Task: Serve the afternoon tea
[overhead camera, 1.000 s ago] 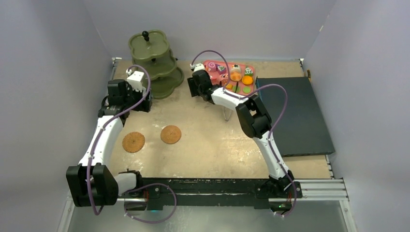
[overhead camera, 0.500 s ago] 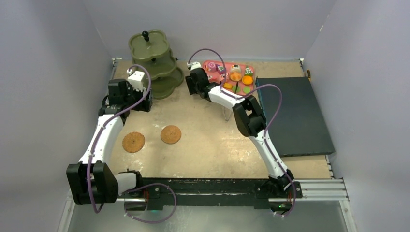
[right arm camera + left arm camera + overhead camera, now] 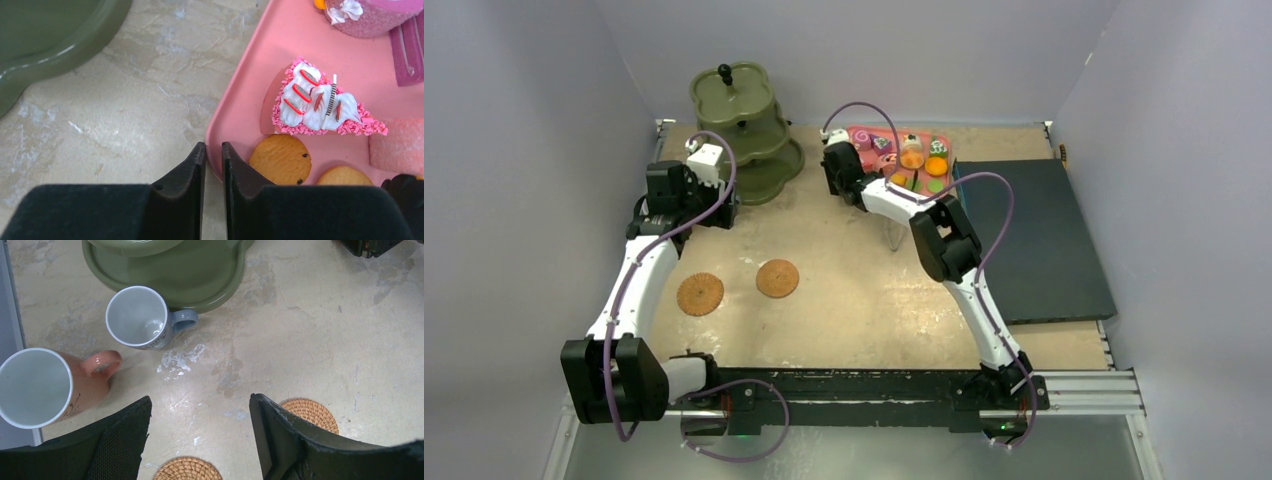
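At the far side of the desk [image 3: 854, 300], we see our right hand [image 3: 214, 149] pinched narrow on the rim of the pink tray [image 3: 250, 75] carrying the pastries [image 3: 320, 105], while our left hand [image 3: 200, 407] gapes wide above the desk near the grey-blue cup [image 3: 137, 317] and terracotta cup [image 3: 35, 387] beside the olive stand [image 3: 200, 275].

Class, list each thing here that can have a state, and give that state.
grey-blue cup, upright, empty.
terracotta cup, upright, empty.
olive three-tier stand, upright, top tier bare.
brown coasters, flat, nothing on them.
left gripper, open, holding nothing.
right gripper, shut on rim of pink tray.
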